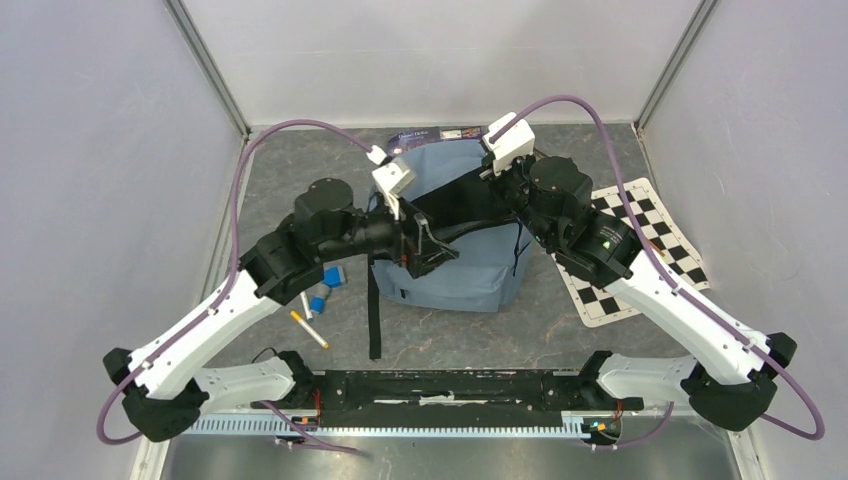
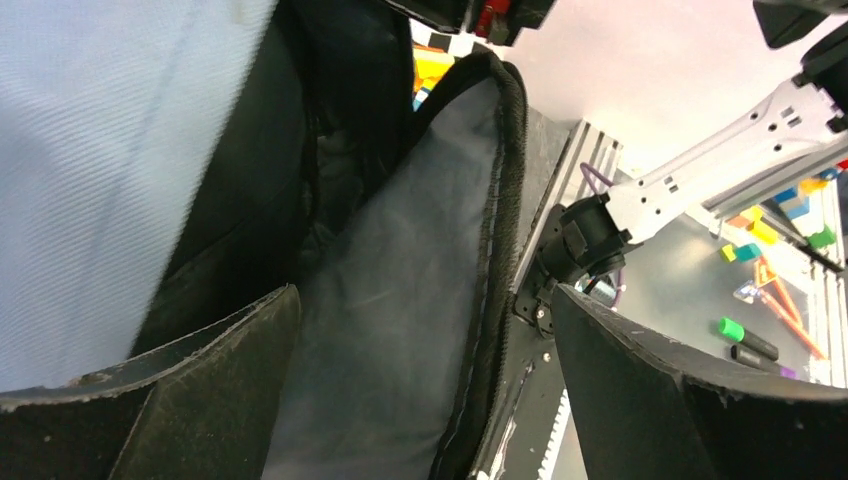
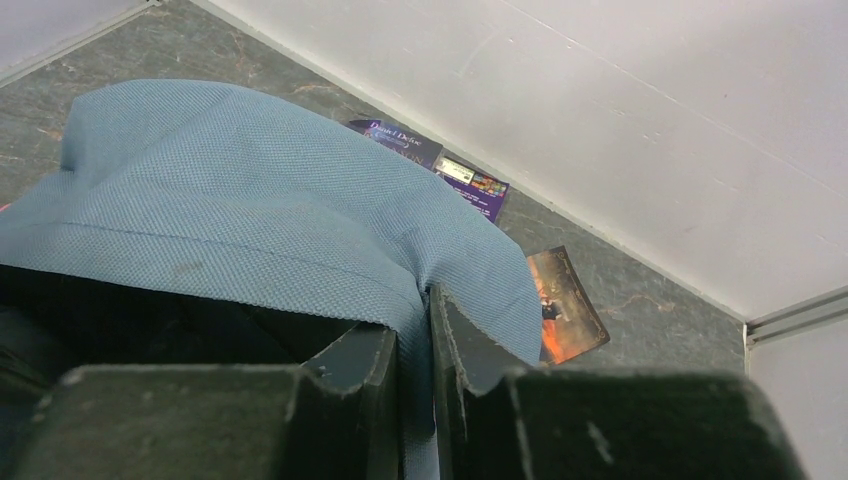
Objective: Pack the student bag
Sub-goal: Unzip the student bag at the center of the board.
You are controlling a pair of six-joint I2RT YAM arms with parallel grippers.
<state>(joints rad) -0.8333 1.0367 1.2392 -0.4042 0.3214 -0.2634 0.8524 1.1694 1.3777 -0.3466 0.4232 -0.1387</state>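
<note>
The grey-blue student bag [image 1: 455,275] stands in the middle of the table with its black-lined top open. My right gripper [image 1: 497,183] is at the bag's far rim. In the right wrist view it [image 3: 415,335] is shut on a fold of the blue fabric [image 3: 250,220]. My left gripper [image 1: 428,248] is at the near-left part of the opening. In the left wrist view it [image 2: 420,390] is open wide, its fingers [image 2: 160,400] on either side of the bag's grey wall [image 2: 390,300] and black zipper edge [image 2: 505,200]. The bag's inside is dark.
A purple book [image 1: 440,134] lies behind the bag, also in the right wrist view [image 3: 430,160], beside an orange-brown card [image 3: 565,305]. A checkerboard mat [image 1: 640,250] lies right. Blue items [image 1: 326,290] and a yellow-tipped marker [image 1: 310,330] lie left. A black strap [image 1: 376,315] hangs forward.
</note>
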